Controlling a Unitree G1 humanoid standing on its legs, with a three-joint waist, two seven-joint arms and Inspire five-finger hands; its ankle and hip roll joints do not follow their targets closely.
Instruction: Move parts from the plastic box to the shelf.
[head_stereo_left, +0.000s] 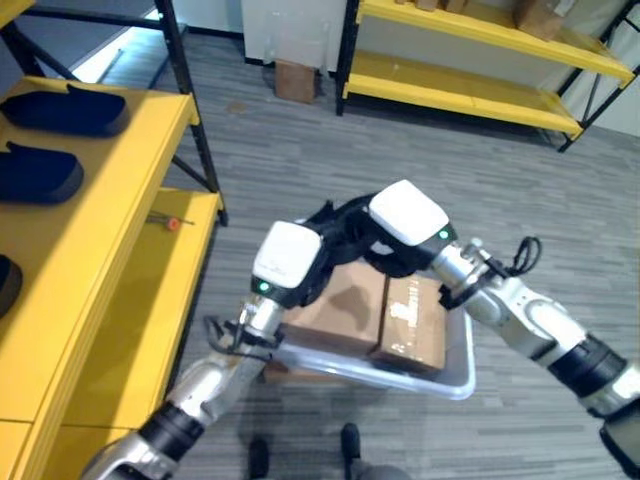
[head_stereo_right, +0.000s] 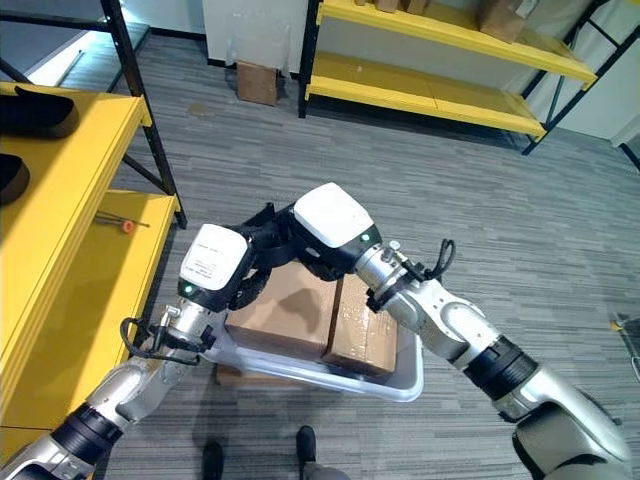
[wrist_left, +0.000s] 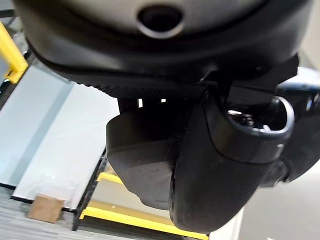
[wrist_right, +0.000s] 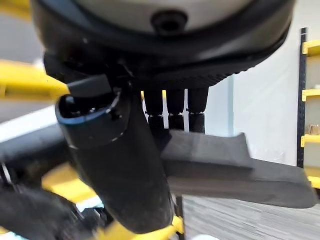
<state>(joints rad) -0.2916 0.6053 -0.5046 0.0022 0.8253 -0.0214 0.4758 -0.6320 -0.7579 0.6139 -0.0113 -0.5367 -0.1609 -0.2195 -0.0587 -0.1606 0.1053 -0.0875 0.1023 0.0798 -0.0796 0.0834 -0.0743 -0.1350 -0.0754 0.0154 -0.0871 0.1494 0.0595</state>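
Storeroom or warehouse interior. Yellow steel shelving (head_stereo_left: 95, 215) with black uprights stands beside the left hand (head_stereo_left: 300, 262), bearing dark moulded parts (head_stereo_left: 65, 108); a second yellow rack (head_stereo_right: 440, 70) lines the far wall beyond both hands. Grey plank flooring (head_stereo_right: 520, 215) carries a cardboard carton (head_stereo_right: 257, 82).

The two hands meet over the plastic box (head_stereo_left: 455, 378), and their white backs hide the fingers from above. The left hand (wrist_left: 165, 175) is a dark lump up close, so I cannot tell if its fingers are bent. The right hand (wrist_right: 120, 165) has a dark part (wrist_right: 235, 172) past its thumb; its far end is cut off by the edge. The brown cartons (head_stereo_left: 370, 315) in the box are half covered by the hands. Dark parts (head_stereo_left: 40, 175) on the yellow shelf (head_stereo_left: 110, 250) are cut off at the side.
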